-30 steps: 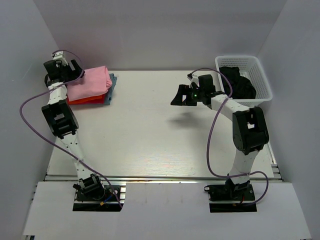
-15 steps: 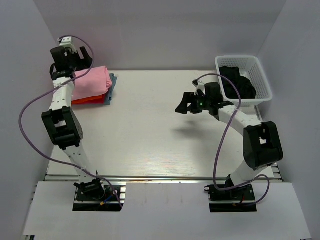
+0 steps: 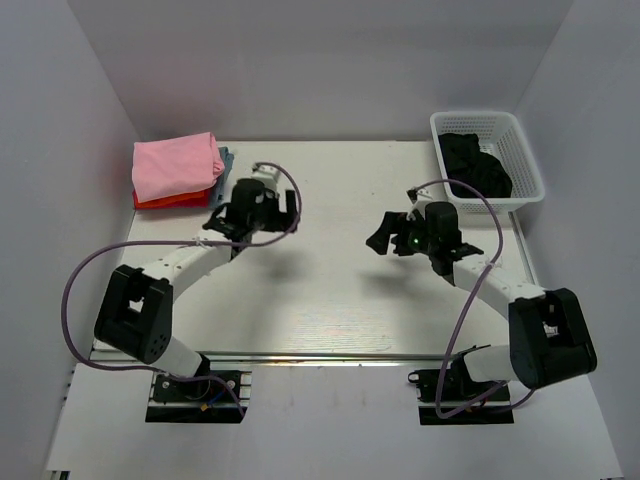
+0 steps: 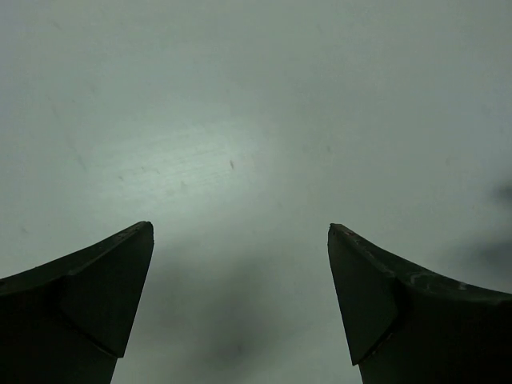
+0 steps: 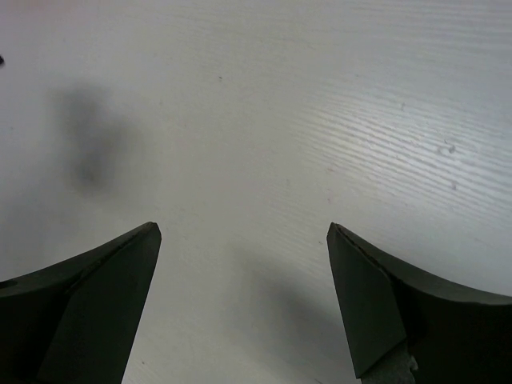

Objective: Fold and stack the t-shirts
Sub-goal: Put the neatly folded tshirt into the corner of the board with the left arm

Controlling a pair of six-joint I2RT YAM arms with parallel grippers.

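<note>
Folded t-shirts lie stacked at the back left: a light pink one (image 3: 175,165) on top, orange-red cloth (image 3: 168,201) under it and a grey-blue edge (image 3: 227,158) at the right side. A black t-shirt (image 3: 478,165) is bunched in the white basket (image 3: 522,148) at the back right. My left gripper (image 3: 252,220) hangs open over bare table to the right of the stack, clear of it. My right gripper (image 3: 383,233) is open over the table's middle, left of and nearer than the basket. Both wrist views show only bare tabletop between the left gripper's (image 4: 240,228) and the right gripper's (image 5: 244,228) spread fingers.
The white table (image 3: 320,290) stretches between the arms. Grey walls close in the left, back and right sides. Purple cables loop from both arms. The basket sits against the right wall.
My left arm has swung from above the stack at the back left down and right to the table's middle. My right gripper has drifted nearer and slightly right, away from the basket.
</note>
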